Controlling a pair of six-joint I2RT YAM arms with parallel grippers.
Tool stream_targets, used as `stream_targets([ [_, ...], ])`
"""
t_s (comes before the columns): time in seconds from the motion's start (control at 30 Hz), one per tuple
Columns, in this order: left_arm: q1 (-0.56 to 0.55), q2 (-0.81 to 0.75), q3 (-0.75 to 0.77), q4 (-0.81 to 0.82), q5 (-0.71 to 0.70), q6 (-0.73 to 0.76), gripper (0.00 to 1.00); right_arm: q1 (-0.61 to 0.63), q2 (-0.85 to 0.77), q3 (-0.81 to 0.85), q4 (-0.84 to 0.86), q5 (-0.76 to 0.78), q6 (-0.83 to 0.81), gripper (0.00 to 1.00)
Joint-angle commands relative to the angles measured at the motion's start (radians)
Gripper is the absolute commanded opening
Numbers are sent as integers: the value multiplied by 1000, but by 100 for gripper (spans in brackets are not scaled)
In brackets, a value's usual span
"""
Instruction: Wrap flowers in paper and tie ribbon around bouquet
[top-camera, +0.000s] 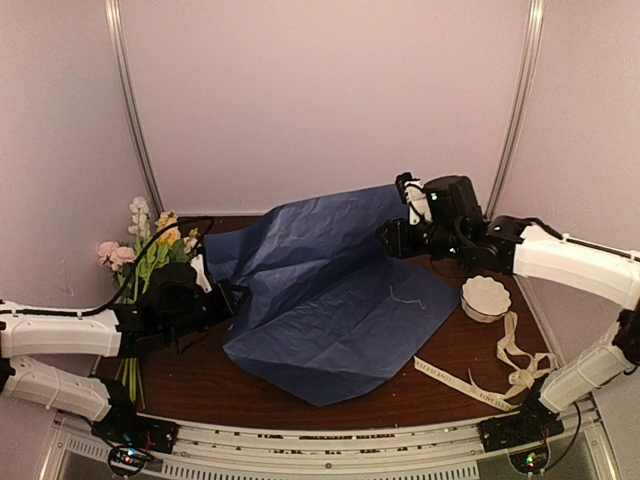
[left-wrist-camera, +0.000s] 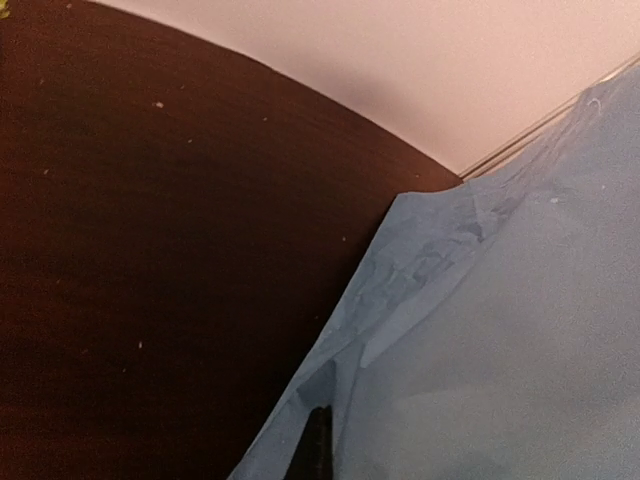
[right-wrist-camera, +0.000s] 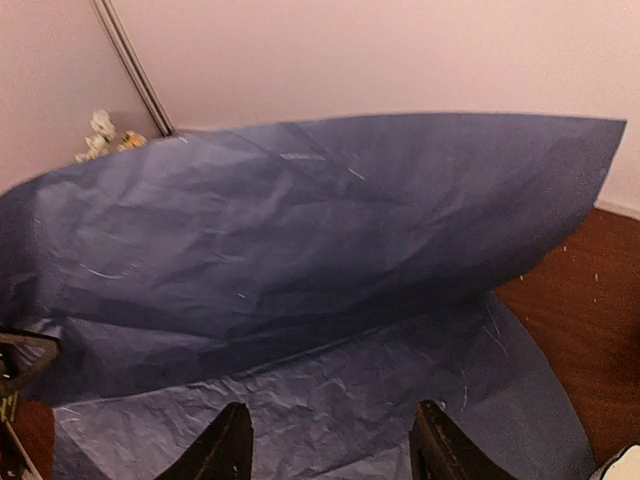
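The paper (top-camera: 330, 300) lies dark navy side up across the middle of the table, its back half lifted into a fold. My left gripper (top-camera: 228, 294) is shut on the paper's left edge. In the left wrist view the light blue face of the paper (left-wrist-camera: 500, 330) fills the right side, pinched at my left gripper (left-wrist-camera: 320, 418). My right gripper (top-camera: 398, 212) is open at the paper's raised back right corner. The right wrist view shows its open gripper (right-wrist-camera: 332, 440) above the navy paper (right-wrist-camera: 300, 230), with nothing between the fingers. The flowers (top-camera: 150, 250) lie at the far left. The ribbon (top-camera: 500, 370) lies at the front right.
A white scalloped bowl (top-camera: 485, 297) stands right of the paper, just behind the ribbon. The left arm (top-camera: 60, 330) lies over the flower stems. Bare brown table (left-wrist-camera: 150, 260) shows left of the paper in the left wrist view.
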Motion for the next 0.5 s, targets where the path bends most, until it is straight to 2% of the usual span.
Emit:
stream_targets([
  [0.0, 24, -38, -81, 70, -99, -246, 0, -52, 169, -44, -44, -67, -12, 53],
  [0.17, 45, -65, -203, 114, -131, -419, 0, -67, 442, 91, -179, -93, -81, 47],
  [0.27, 47, -91, -268, 117, -152, -487, 0, -70, 583, 215, -298, -6, -116, 46],
  [0.37, 48, -133, -317, 93, -180, -545, 0, -83, 647, 251, -334, 27, -135, 46],
  [0.47, 48, -186, -351, 47, -204, -578, 0, -112, 670, 254, -403, 89, -123, 41],
])
